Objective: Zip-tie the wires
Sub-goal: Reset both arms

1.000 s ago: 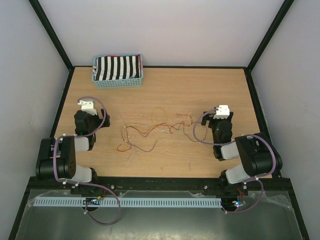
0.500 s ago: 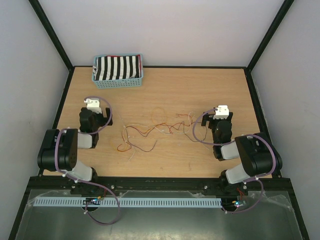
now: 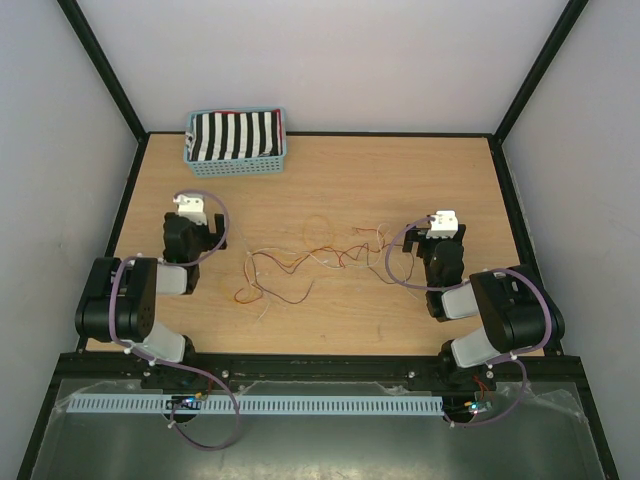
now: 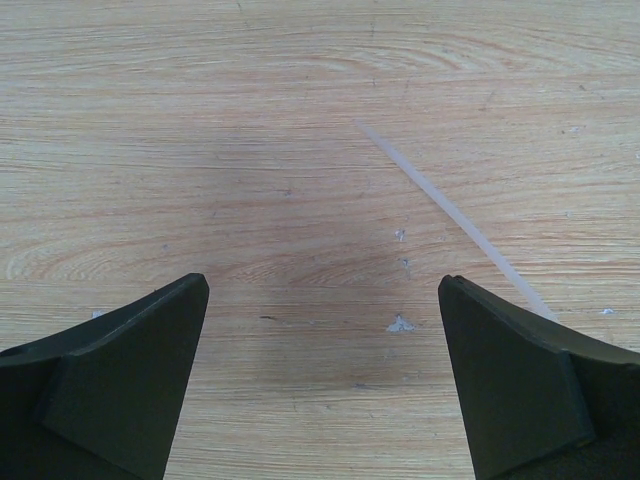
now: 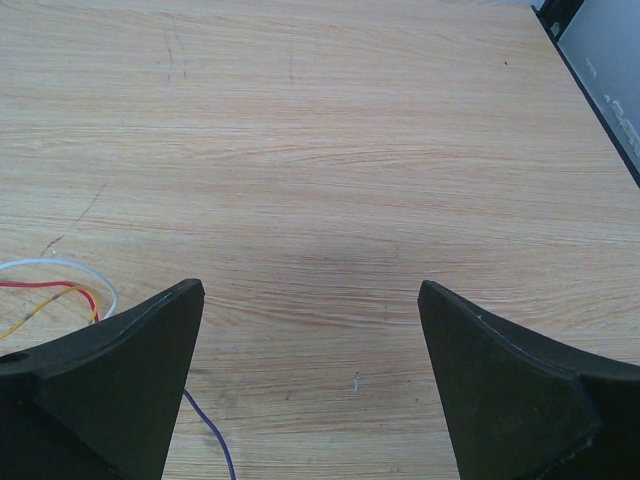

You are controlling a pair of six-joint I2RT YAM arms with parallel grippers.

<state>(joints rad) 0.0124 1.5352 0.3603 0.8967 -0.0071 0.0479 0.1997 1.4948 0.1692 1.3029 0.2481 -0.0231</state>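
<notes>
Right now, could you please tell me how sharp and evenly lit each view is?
Top external: even, soft light, the wires thin but legible. Left wrist: crisp grain, a soft shadow at centre. Right wrist: likewise crisp, dark fingers nearly featureless.

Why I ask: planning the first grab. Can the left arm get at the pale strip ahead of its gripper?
Likely yes: the left gripper hangs open over the table, and the pale strip lies close ahead with nothing between.

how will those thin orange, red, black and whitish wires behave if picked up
The thin coloured wires lie in loose curls, so they are probably floppy and would droop. Being hair-thin, they are likely very light and hard to pinch. The strands cross, so lifting one may drag others.
</notes>
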